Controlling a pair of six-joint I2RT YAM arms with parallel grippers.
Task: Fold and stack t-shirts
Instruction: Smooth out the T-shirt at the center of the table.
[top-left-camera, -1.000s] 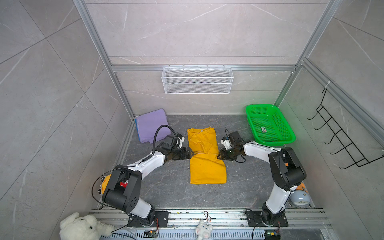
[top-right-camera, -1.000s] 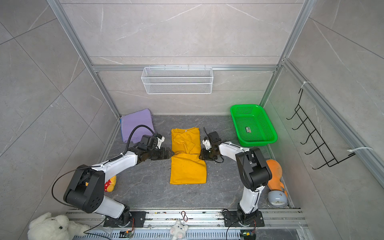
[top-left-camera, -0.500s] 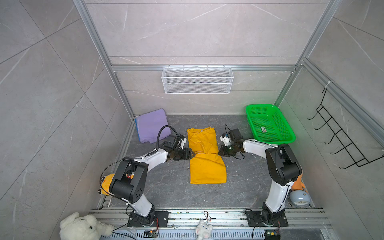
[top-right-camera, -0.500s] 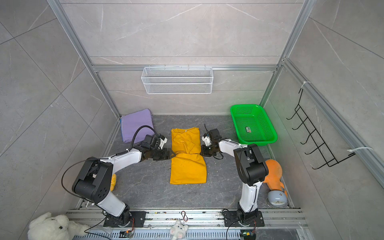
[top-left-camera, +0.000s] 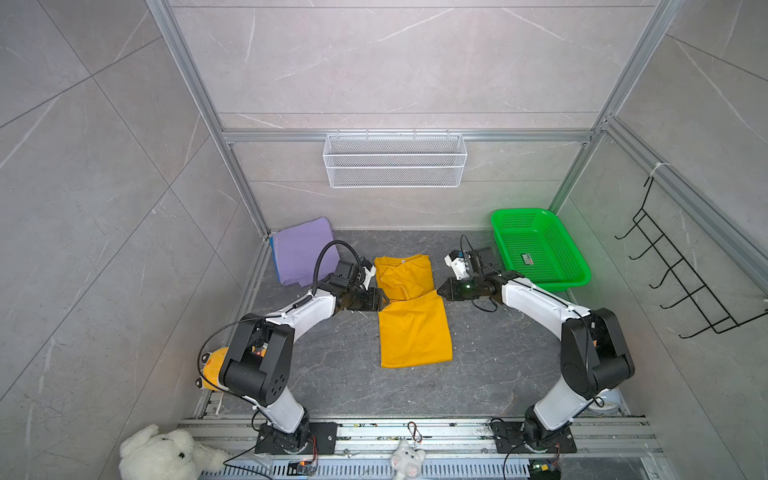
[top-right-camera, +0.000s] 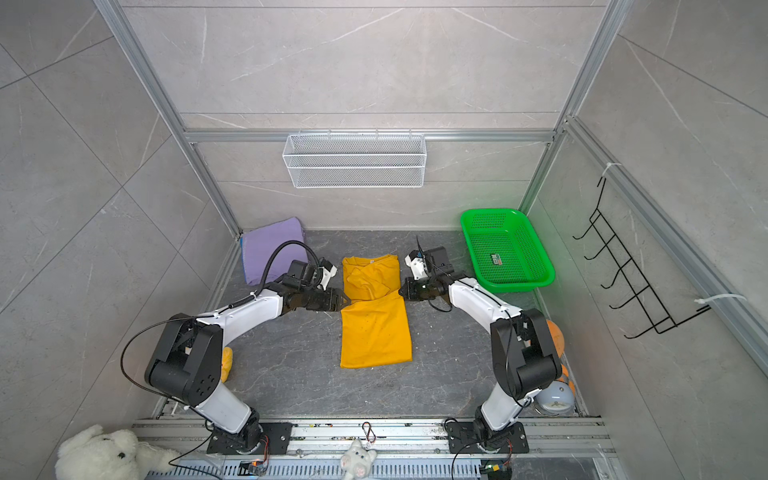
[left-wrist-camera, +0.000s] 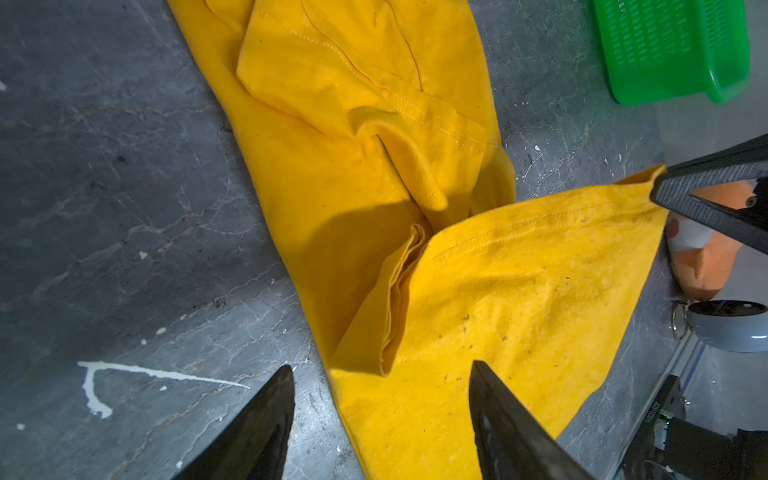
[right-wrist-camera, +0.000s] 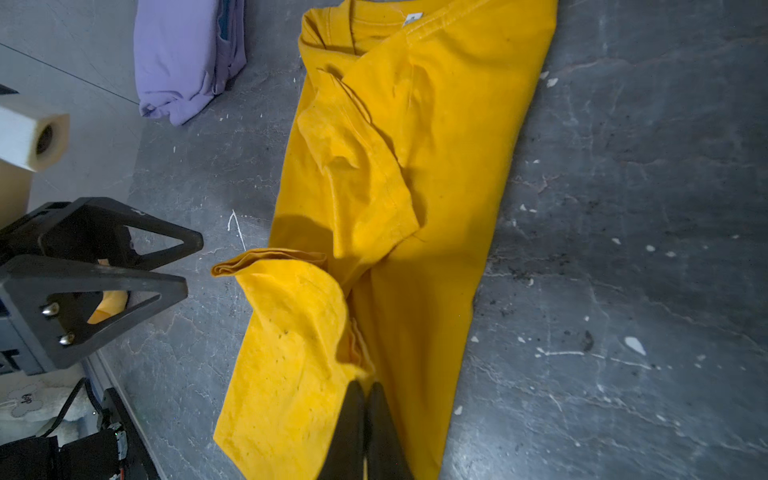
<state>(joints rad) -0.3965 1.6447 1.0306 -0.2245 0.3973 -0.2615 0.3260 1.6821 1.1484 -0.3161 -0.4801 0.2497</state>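
No legible text; label (top-left-camera: 528, 258) in green basket (top-left-camera: 557, 284) too small.

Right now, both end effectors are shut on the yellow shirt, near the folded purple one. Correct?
No: only the right end effector is shut on the yellow shirt; the left wrist view shows the left end effector open. The folded purple shirt lies nearby.

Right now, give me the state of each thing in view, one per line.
mustard-yellow t-shirt: flat, sleeves in, hem folded up halfway.
lavender t-shirt: folded, set aside.
left gripper: open, facing the free hem corner.
right gripper: shut on the other hem corner.
green mesh basket: upright.
white wire basket: wall-mounted, empty.
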